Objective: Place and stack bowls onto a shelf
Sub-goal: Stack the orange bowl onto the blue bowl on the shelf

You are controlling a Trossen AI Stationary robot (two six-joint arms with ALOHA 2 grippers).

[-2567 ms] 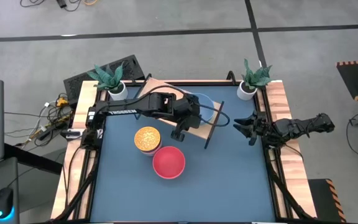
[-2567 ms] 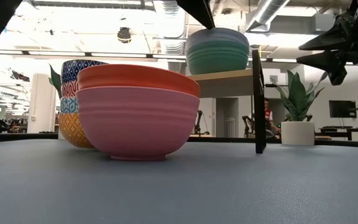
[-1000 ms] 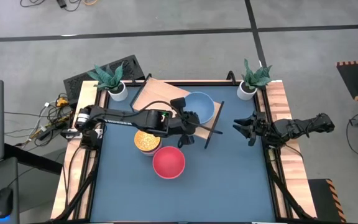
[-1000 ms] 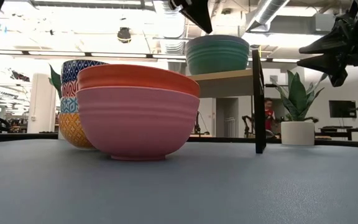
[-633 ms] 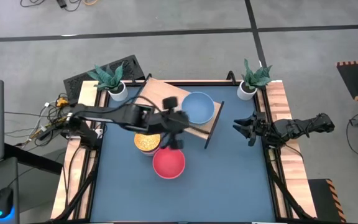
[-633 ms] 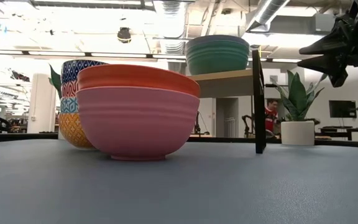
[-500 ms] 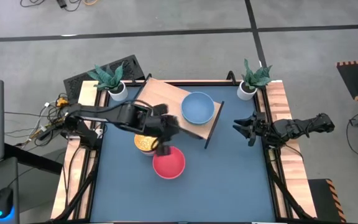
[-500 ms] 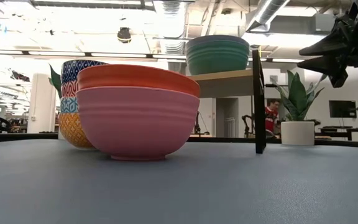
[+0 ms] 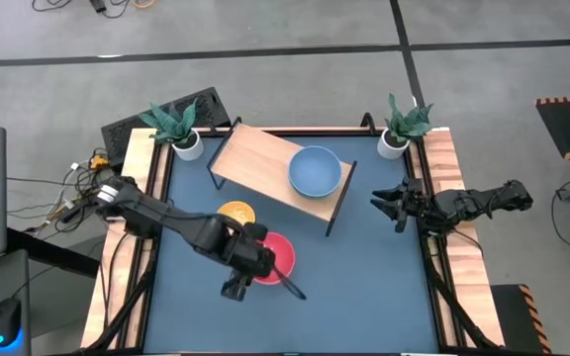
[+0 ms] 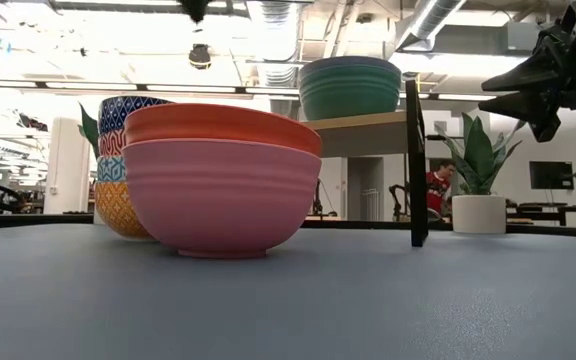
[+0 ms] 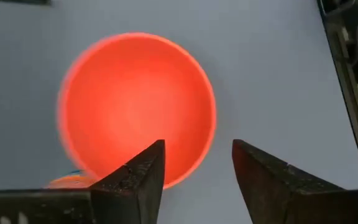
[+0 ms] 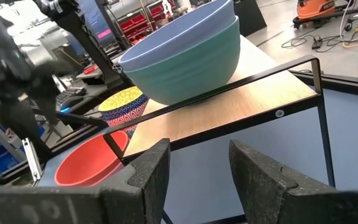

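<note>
Over red bowl left gripper hangs unclenched; wrist cam only; right gripper parted.

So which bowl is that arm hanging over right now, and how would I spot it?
Start at the blue table and find the left arm's hand near its middle. Directly beneath sits the red-pink bowl, stacked pair of plain bowls. Its neighbour, the patterned stack, is smaller with a yellow inside.

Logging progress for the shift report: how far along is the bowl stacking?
Done: a blue-grey bowl sits nested in a green bowl on the shelf. In hand: nothing; the left tool hangs open above the red-pink bowl. Left: that bowl, the pink one under it, and the patterned bowls. Right tool waits.
</note>
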